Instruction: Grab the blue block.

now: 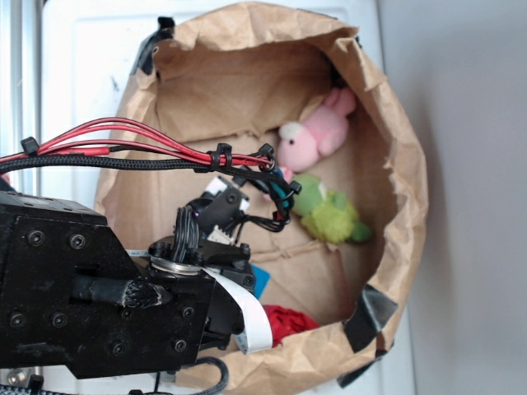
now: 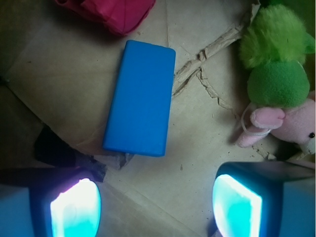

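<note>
While no writing shows anywhere, my gripper (image 2: 155, 207) hangs spread and empty above the blue block (image 2: 141, 98), which lies flat on the paper bag (image 1: 395, 247) floor; my arm hides most of it in the exterior view.

Support: a torn brown paper bag (image 1: 387, 107) is seen opened out, its creased floor bearing the items.
Blue block (image 2: 140, 98): laid flat on the floor.
Red cloth (image 2: 111, 12): just beyond the block.
Green plush (image 2: 276, 64): touching pink bunny (image 2: 291, 126).
</note>
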